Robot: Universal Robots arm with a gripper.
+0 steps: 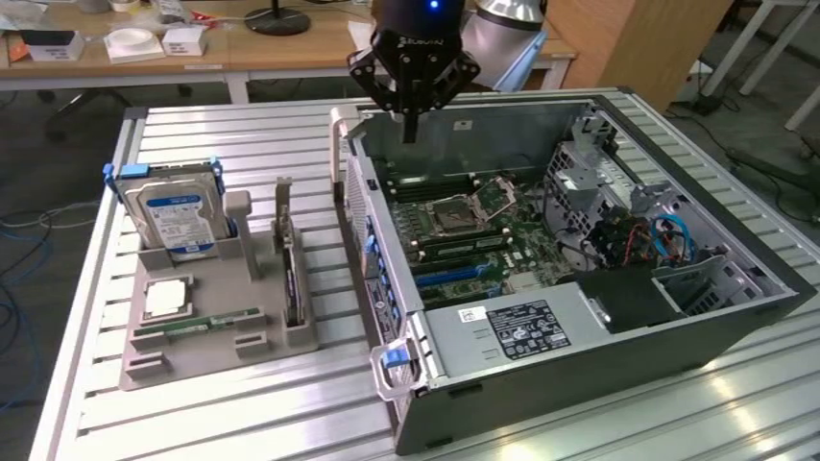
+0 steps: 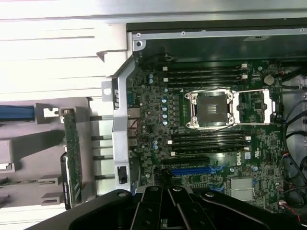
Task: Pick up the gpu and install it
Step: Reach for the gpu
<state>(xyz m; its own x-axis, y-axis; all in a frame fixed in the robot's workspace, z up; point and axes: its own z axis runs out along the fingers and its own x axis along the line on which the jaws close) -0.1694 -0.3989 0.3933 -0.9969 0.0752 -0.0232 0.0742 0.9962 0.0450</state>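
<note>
Jaws closed above open computer case (image 1: 640,357); gpu (image 1: 291,274) upright in gray holder (image 1: 215,322).

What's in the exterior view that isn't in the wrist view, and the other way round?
Exterior view alone: the power box with a white label inside the computer case, and wooden desks in the background. Wrist view alone: a small round silvery battery on the green board. Both: the square chip socket, the blue slot, the graphics card standing on edge in the grey tray, and the robot's closed hand over the open case.
</note>
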